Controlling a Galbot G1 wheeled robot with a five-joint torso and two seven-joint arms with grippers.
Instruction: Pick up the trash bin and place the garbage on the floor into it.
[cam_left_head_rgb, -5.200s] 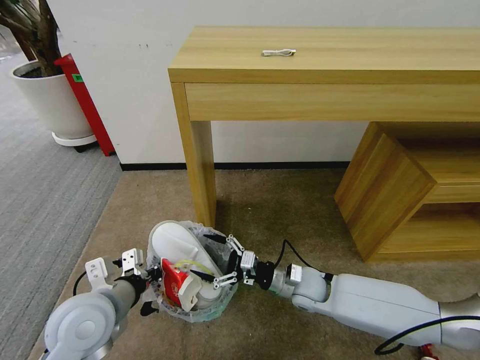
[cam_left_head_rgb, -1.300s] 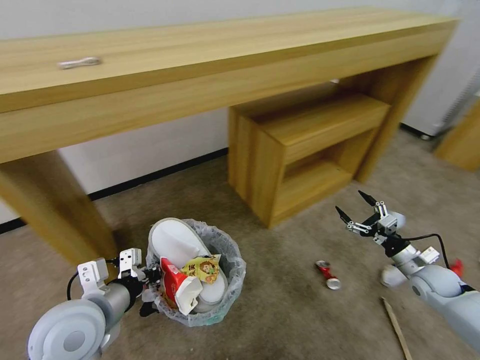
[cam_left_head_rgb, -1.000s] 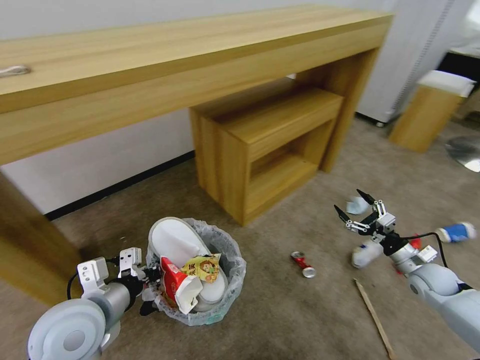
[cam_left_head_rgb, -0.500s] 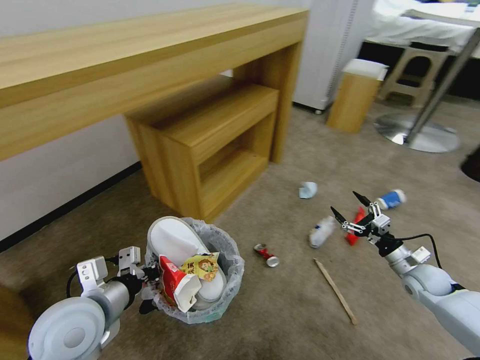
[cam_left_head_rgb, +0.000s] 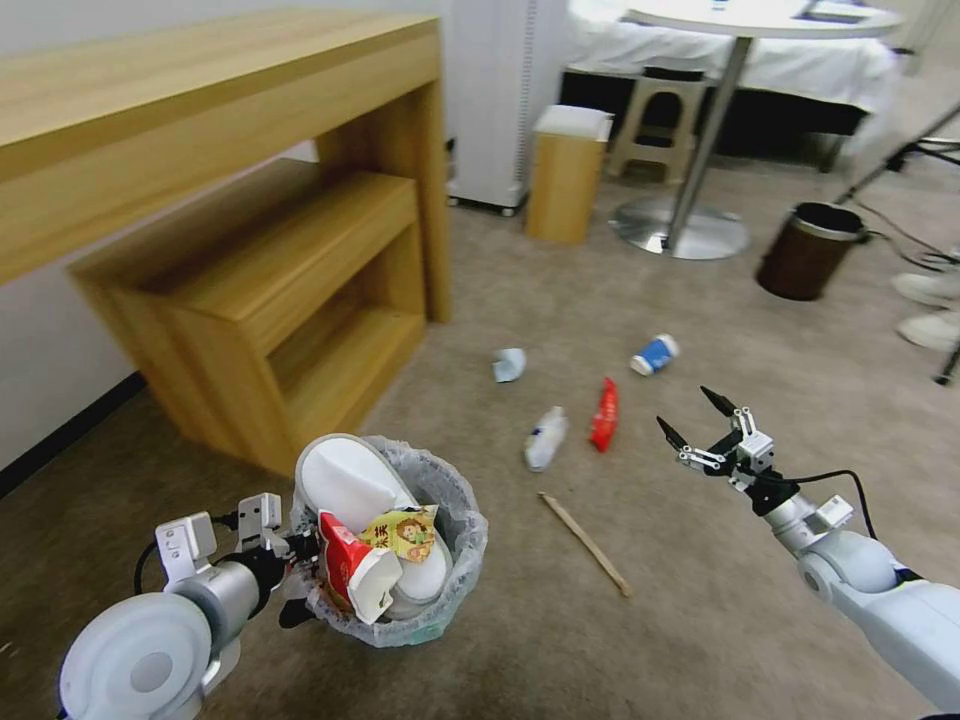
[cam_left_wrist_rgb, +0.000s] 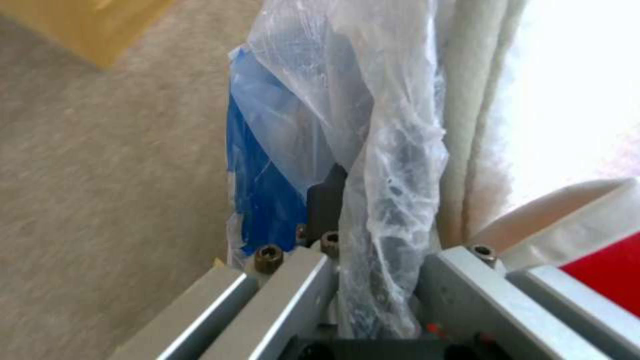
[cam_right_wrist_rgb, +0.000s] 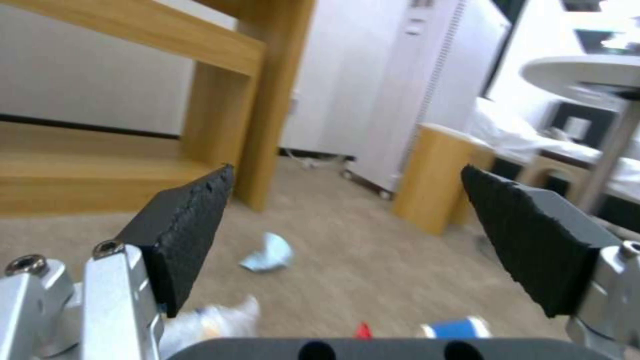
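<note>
Two pincers working: left pincer (cam_left_head_rgb: 290, 560) clamped on trash bin (cam_left_head_rgb: 440, 610) rim, lifted beside floor (cam_left_head_rgb: 700, 620); right pincer (cam_left_head_rgb: 697, 425) spread wide, hovering near crushed bottle (cam_left_head_rgb: 546, 438) and red wrapper (cam_left_head_rgb: 603, 414).

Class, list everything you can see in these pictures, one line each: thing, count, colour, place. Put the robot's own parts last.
trash bin: one, dark with blue base and white plastic liner, on the carpet, front left
slipper: white, in the bin; count unclear
red-white carton: one, in the bin
crushed bottle: one, clear, on the floor
red wrapper: one, beside the bottle
blue paper cup: one, farther out
tissue: one, pale, near the shelf unit
wooden stick: one, right of the bin
shelf unit: one, light wood, under the desk
brown bin: one, far right
left end effector: shut on the bin's wall
right end effector: open, above the floor
</note>
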